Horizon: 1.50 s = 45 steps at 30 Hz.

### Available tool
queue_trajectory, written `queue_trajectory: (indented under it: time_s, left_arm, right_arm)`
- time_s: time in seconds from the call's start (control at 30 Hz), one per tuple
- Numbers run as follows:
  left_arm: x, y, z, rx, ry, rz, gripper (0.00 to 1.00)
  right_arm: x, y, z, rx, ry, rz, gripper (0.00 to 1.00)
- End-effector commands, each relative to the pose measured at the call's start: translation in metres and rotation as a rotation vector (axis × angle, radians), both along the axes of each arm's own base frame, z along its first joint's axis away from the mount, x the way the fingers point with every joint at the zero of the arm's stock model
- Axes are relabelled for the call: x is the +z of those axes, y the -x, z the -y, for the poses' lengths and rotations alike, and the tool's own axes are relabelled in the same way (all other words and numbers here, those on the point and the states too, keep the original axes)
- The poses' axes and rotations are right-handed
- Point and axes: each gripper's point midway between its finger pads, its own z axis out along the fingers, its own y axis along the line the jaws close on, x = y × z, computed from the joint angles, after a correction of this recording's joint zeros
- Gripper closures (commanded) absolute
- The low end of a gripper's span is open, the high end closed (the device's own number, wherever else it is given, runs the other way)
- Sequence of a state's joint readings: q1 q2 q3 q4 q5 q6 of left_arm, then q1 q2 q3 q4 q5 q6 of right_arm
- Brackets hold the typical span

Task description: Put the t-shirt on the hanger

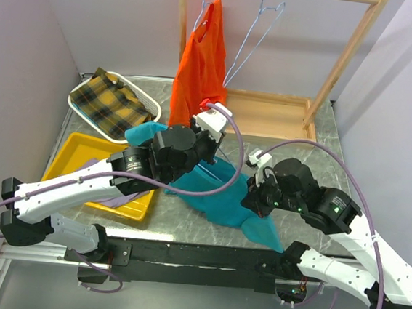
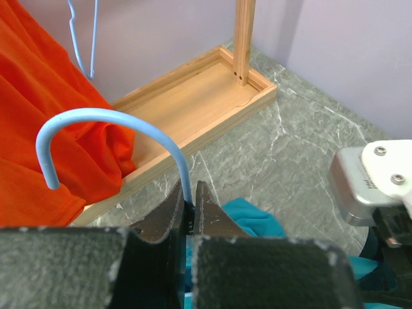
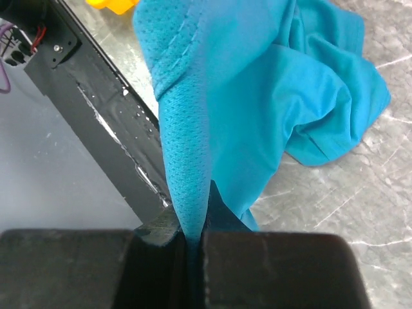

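From above, we are seeing the teal t-shirt [image 1: 220,200] lying bunched on the marble table [image 1: 332,137] between the two arms, its long axis running from far left to near right. The left gripper [image 1: 207,127] is hovering over the shirt's far edge, just in front of the orange garment [image 1: 200,66] hanging on the wooden rack [image 1: 350,55]. The right gripper [image 1: 256,199] is sitting at the shirt's near-right part, so we are judging the right arm to be the nearer one to the cloth. In the left wrist view, the left jaws are pressing together on the thin neck of the pale-blue wire hanger [image 2: 96,114]. Its hook is arching up and to the left, towards the orange cloth, and its triangle is hidden below the fingers. The t-shirt is showing just beyond and to the right of those fingertips. In the right wrist view, the right jaws are clamping a narrow ridge of the t-shirt, which is rising straight out of the closed fingers, while the rest is sagging onto the table beyond them. We are taking the coming move to depend on this: the pinched fold is lying to the right of and nearer than the held hanger, and close to it.
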<state>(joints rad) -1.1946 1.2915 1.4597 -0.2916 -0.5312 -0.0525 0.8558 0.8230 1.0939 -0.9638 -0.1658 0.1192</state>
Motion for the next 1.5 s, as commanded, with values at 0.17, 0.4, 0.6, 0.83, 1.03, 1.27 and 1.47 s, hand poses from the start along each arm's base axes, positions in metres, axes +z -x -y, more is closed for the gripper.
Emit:
queue_trajectory:
  time_s: [0.17, 0.4, 0.6, 0.83, 1.03, 1.27, 1.47]
  left_arm:
    - [0.021, -0.001, 0.009, -0.002, 0.08, 0.028, 0.61]
    - [0.042, -0.001, 0.018, -0.019, 0.113, 0.022, 0.18]
    - [0.072, -0.002, 0.004, 0.034, 0.217, 0.018, 0.0]
    - [0.072, -0.019, -0.015, 0.173, 0.281, 0.003, 0.01]
    - [0.042, -0.036, -0.015, 0.159, 0.291, -0.078, 0.04]
    - [0.009, -0.044, -0.018, 0.132, 0.276, -0.137, 0.04]
    - [-0.012, -0.049, -0.014, 0.042, 0.305, -0.179, 0.04]
  right_arm:
    - [0.024, 0.0, 0.011, -0.055, -0.102, 0.099, 1.0]
    - [0.036, 0.02, 0.023, -0.028, -0.138, 0.088, 1.0]
    - [0.037, 0.032, 0.035, -0.063, -0.113, 0.018, 1.0]
    - [0.006, 0.042, 0.047, -0.143, 0.007, -0.141, 1.0]
    - [-0.01, 0.044, 0.049, -0.214, 0.038, -0.222, 1.0]
    - [-0.013, 0.035, 0.057, -0.332, 0.036, -0.21, 1.0]
    - [-0.006, 0.033, 0.078, -0.448, 0.07, -0.204, 1.0]
